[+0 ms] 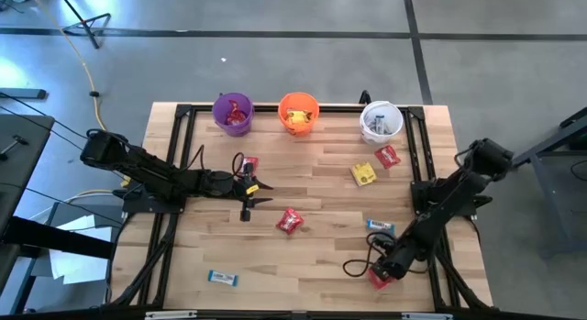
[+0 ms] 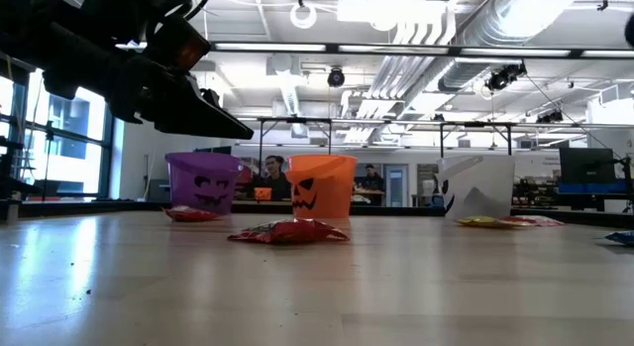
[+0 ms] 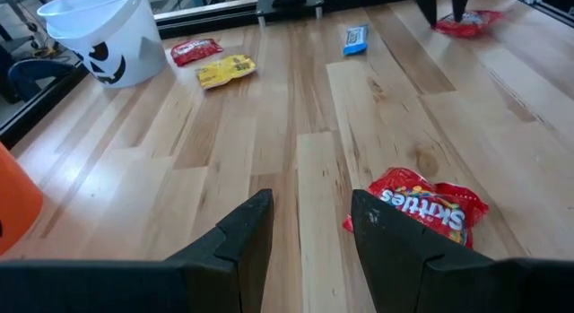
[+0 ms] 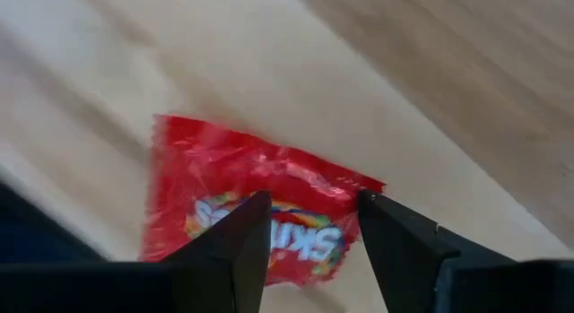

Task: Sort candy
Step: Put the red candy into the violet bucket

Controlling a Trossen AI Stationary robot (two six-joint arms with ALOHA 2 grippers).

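My left gripper [image 1: 264, 192] hovers open above the table's middle left, with a red packet [image 1: 249, 164] on its far side and another red packet [image 3: 421, 210] just beside its fingers in the wrist view. Seen low, that gripper [image 2: 223, 123] is well off the wood. My right gripper [image 1: 378, 272] is open and low at the near right, over a red packet [image 4: 260, 205] lying flat on the table. Whether its fingers touch the packet I cannot tell. A yellow packet [image 1: 364, 174], a red one [image 1: 388, 156] and two blue-and-white bars [image 1: 380, 226] [image 1: 223, 279] lie loose.
The purple bucket [image 1: 233, 112], orange bucket [image 1: 298, 113] and white bucket [image 1: 381, 121] stand in a row along the far edge, each with candy inside. A black frame [image 1: 183, 109] borders the table. A red packet lies between the two arms.
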